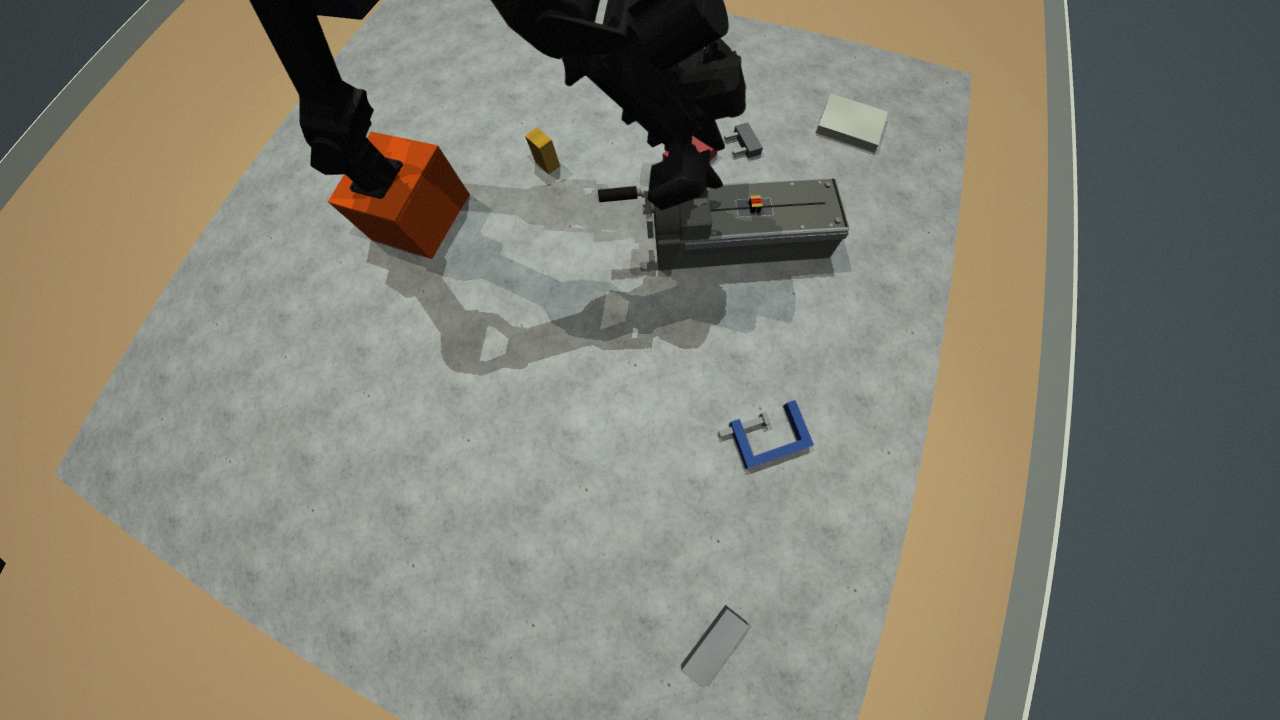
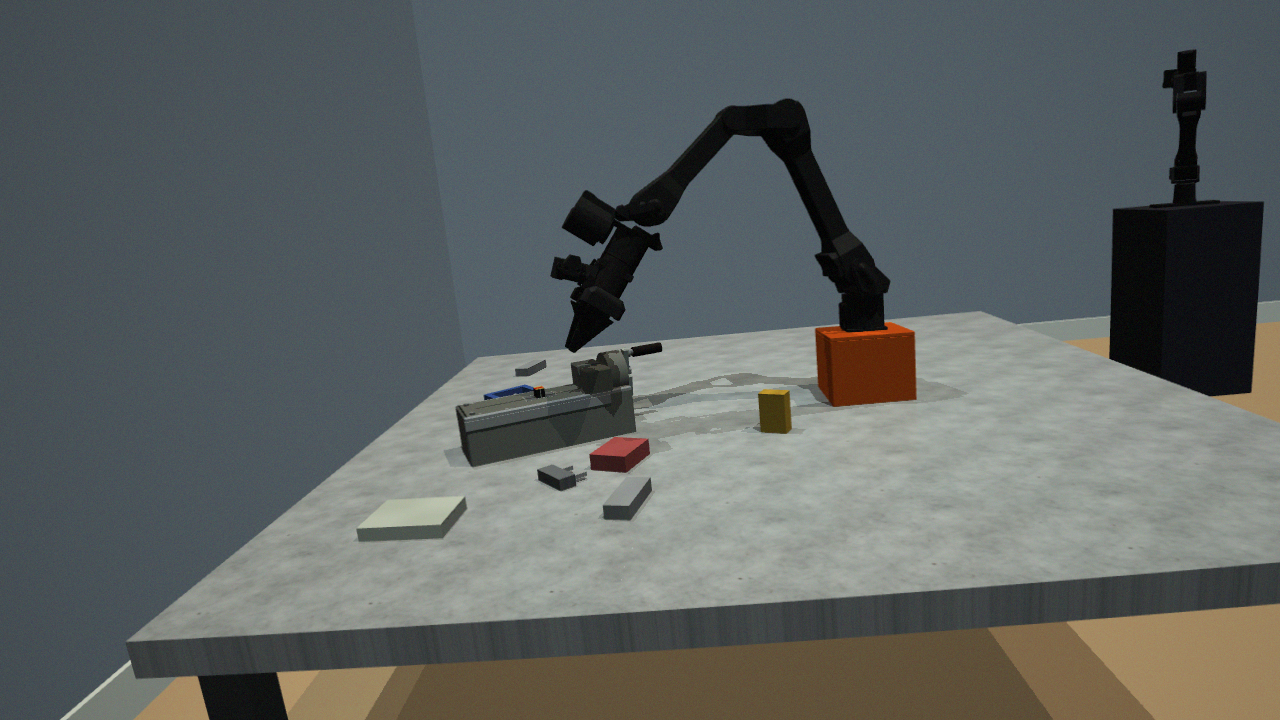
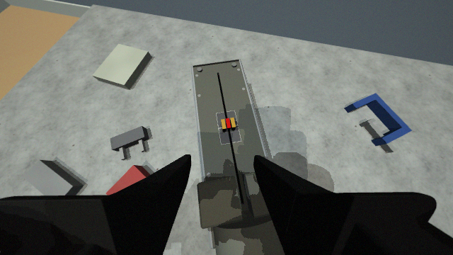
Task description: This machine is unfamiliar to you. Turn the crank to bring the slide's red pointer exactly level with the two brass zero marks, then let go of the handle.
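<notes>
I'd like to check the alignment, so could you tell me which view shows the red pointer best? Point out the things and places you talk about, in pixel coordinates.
The wrist view: the red pointer [image 1: 756, 201] [image 2: 538, 390] [image 3: 228, 123] appears largest, between yellow marks. Top shows it tiny; exterior, only a speck.
</notes>
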Tool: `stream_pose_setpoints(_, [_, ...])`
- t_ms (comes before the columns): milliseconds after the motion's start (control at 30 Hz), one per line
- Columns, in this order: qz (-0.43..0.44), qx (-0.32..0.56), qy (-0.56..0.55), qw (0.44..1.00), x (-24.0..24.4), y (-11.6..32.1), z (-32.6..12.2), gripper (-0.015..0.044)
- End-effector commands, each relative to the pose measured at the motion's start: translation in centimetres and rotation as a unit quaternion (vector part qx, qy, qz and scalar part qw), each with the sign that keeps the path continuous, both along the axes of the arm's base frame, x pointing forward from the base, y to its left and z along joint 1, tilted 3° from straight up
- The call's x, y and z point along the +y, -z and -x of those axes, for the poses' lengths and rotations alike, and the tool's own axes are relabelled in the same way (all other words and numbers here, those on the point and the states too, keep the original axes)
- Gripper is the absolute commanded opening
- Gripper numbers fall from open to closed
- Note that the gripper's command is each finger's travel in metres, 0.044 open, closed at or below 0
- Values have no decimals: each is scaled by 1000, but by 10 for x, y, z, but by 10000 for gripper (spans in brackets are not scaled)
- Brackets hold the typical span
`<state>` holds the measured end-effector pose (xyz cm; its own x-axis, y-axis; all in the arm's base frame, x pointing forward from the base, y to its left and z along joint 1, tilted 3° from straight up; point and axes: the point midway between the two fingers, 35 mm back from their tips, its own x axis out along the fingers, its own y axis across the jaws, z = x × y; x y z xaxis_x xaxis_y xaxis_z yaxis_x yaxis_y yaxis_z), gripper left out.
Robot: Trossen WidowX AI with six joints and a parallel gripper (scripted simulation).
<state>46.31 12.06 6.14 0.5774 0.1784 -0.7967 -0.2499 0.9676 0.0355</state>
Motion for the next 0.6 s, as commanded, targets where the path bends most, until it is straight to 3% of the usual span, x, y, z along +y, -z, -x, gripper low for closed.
stream_pose_setpoints(0, [0,0,0,1000,0,0,0,151])
stream_pose_setpoints(200, [0,0,0,1000,0,0,0,0])
stream_pose_setpoints(567, [0,0,0,1000,0,0,0,0])
